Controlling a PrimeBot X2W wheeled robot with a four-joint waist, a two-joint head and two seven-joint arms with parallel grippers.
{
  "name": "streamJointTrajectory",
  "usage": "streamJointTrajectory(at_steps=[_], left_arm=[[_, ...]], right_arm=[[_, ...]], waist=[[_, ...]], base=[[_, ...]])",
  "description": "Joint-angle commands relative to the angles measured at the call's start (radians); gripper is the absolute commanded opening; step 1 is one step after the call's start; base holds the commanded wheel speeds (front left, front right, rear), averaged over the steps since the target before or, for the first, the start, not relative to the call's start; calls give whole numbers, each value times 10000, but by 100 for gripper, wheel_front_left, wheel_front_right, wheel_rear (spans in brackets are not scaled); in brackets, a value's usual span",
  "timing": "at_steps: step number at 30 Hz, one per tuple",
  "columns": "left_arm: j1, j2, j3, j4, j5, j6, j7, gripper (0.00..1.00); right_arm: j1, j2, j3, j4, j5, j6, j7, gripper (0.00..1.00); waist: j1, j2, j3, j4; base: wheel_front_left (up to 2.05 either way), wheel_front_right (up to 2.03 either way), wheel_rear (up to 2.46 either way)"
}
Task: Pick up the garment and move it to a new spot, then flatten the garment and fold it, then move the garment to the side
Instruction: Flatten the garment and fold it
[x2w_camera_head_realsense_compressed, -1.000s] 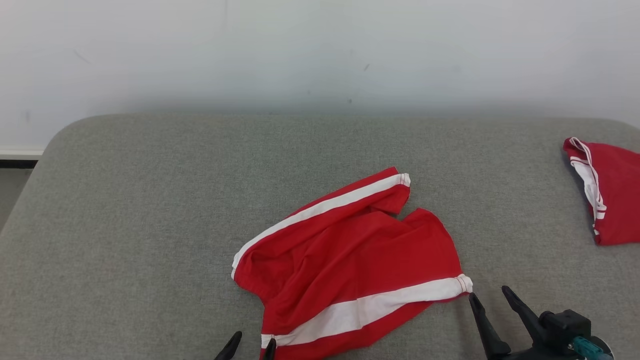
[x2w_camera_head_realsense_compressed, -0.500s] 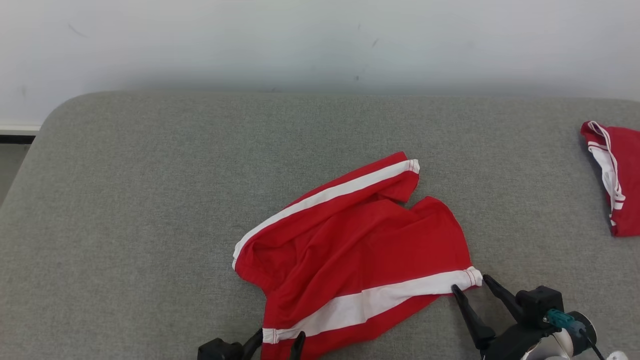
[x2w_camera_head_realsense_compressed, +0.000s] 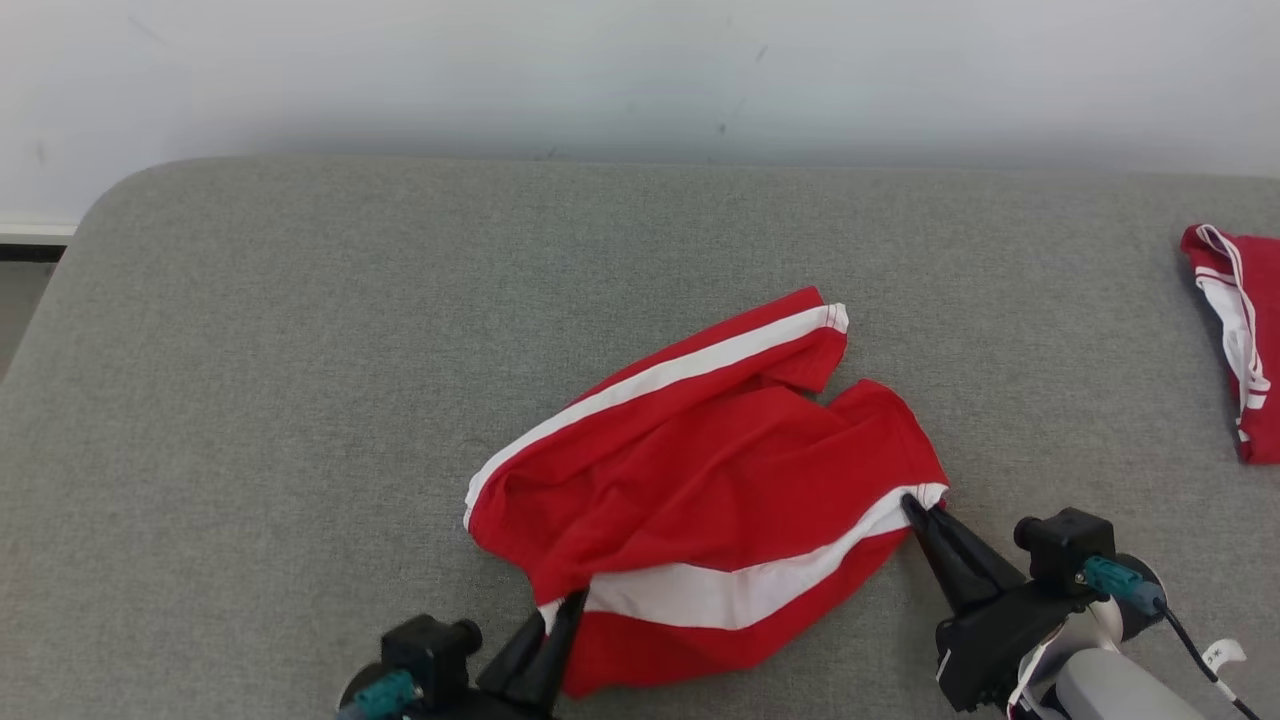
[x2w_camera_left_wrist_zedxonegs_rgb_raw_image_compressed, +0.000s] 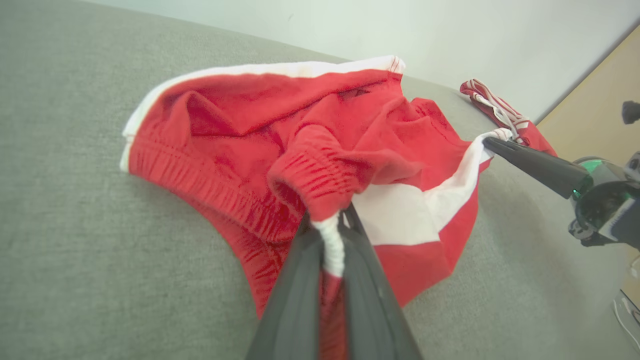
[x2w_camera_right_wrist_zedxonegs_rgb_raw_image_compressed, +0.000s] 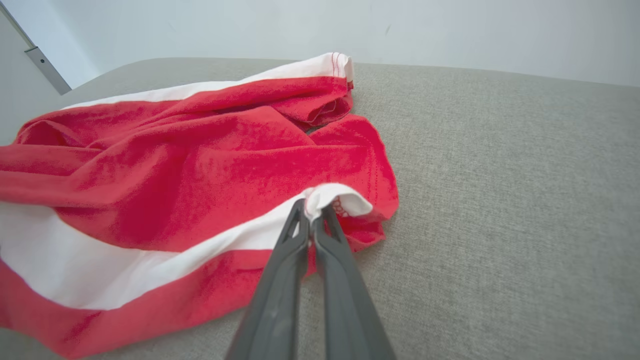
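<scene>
**Between left gripper (x2w_camera_head_realsense_compressed: 572, 603) and right gripper (x2w_camera_head_realsense_compressed: 912, 503): red shorts (x2w_camera_head_realsense_compressed: 700, 460) pinched at two corners**

At the left gripper, the fingers are pressed together on the white side stripe where it meets the elastic waistband. A bunch of cloth is squeezed between the tips, as the left wrist view shows plainly. At the right gripper, the fingers are likewise clamped tight, nipping the white hem corner of the near leg, which curls over the tips. Between the two grips the white stripe sags in a shallow curve. Ahead of both grippers the rest of the shorts lies crumpled on the grey padded surface (x2w_camera_head_realsense_compressed: 300, 350), with the far leg stretching away toward the pale wall (x2w_camera_head_realsense_compressed: 640, 70). Well out beyond the right gripper's outer side, a second red-and-white garment (x2w_camera_head_realsense_compressed: 1245, 350) lies apart.
</scene>
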Motion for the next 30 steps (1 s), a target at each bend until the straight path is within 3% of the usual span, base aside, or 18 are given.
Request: streamJointTrajectory(at_steps=[1, 9, 18, 24, 30], left_arm=[[-255, 78, 136, -154, 2, 16, -16, 0], [-2090, 506, 514, -850, -319, 16, -16, 0], [-8031, 1028, 692, -315, -1765, 15, 796, 0], [-12017, 1203, 759, 592, -2094, 15, 1521, 0], [-15036, 1279, 739, 2110, -2016, 15, 1849, 0]], right_arm=[[-88, -118, -26, -144, 8, -27, -17, 0], [-1206, -526, -157, -1382, 402, -27, -17, 0], [-5492, -1149, -307, -1986, 2306, -27, 507, 0], [-8926, -1240, -665, -1562, 3136, -27, 1393, 0], [-11999, -713, -916, -350, 3230, -27, 1876, 0]], waist=[[-2, -1, -24, -32], [-2, -1, 173, -346], [-2, -1, 2590, -905], [-2, -1, 4207, -1284], [-2, -1, 4975, -1797]], base=[[0, 0, 0], [0, 0, 0], [0, 0, 0], [0, 0, 0], [0, 0, 0]])
